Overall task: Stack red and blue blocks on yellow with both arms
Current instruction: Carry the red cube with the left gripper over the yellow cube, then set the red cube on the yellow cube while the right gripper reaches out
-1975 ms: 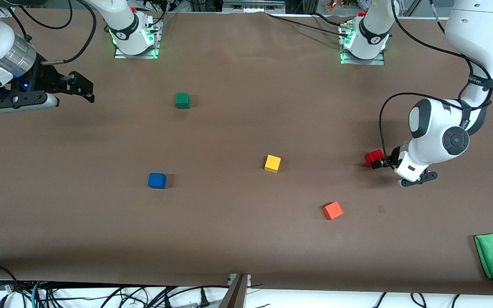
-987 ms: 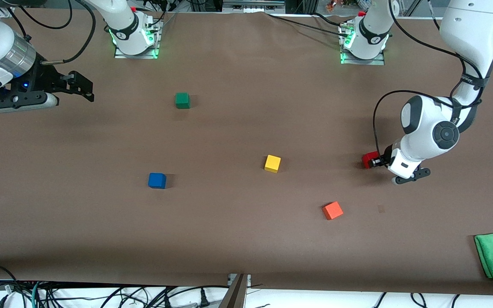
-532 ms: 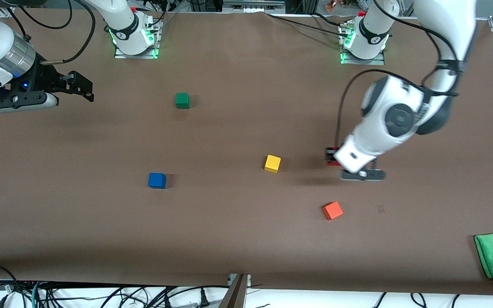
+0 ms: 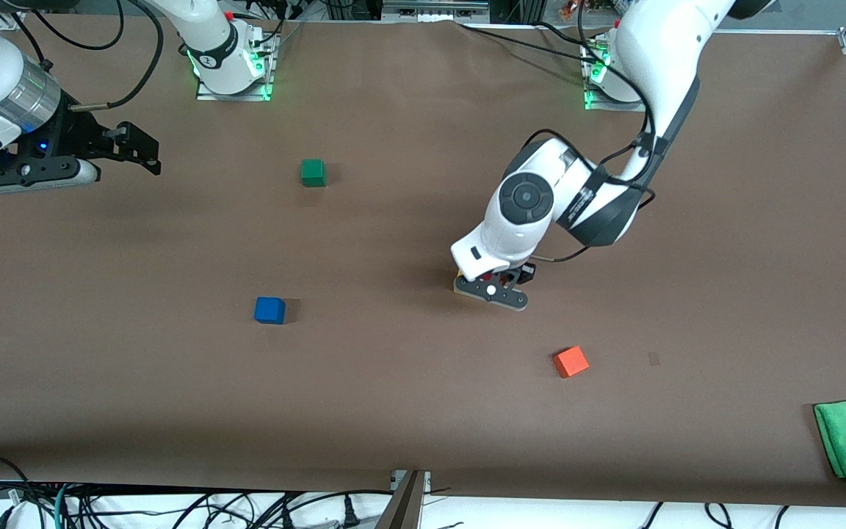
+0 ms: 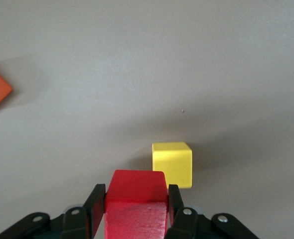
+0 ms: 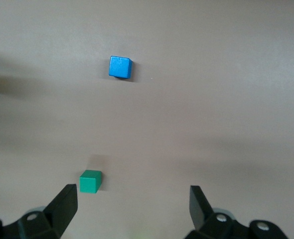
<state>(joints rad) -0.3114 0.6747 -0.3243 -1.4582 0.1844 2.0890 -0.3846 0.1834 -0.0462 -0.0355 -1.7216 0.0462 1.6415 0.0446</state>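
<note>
Swung from the left arm's end of the tabletop to over small matte yellow cube (image 5: 172,164), left end effector (image 5: 135,211) clamped on small matte deep-red cube (image 5: 137,199) by opposite flat faces; light, rigid, probably non-slip; right end effector (image 6: 133,203) waiting open, small bright-blue cube (image 4: 269,310) untouched.

White jointed arms (image 4: 540,206), black cables, black pincers (image 5: 134,214).

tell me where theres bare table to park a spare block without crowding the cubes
Widest bare patch: between the blue cube, the orange cube and the table edge nearest the front camera. Another lies between the green cube and the blue cube. Crowded: around the yellow cube, where the left gripper holds the red cube over it. The right gripper waits, open, at its end.
</note>
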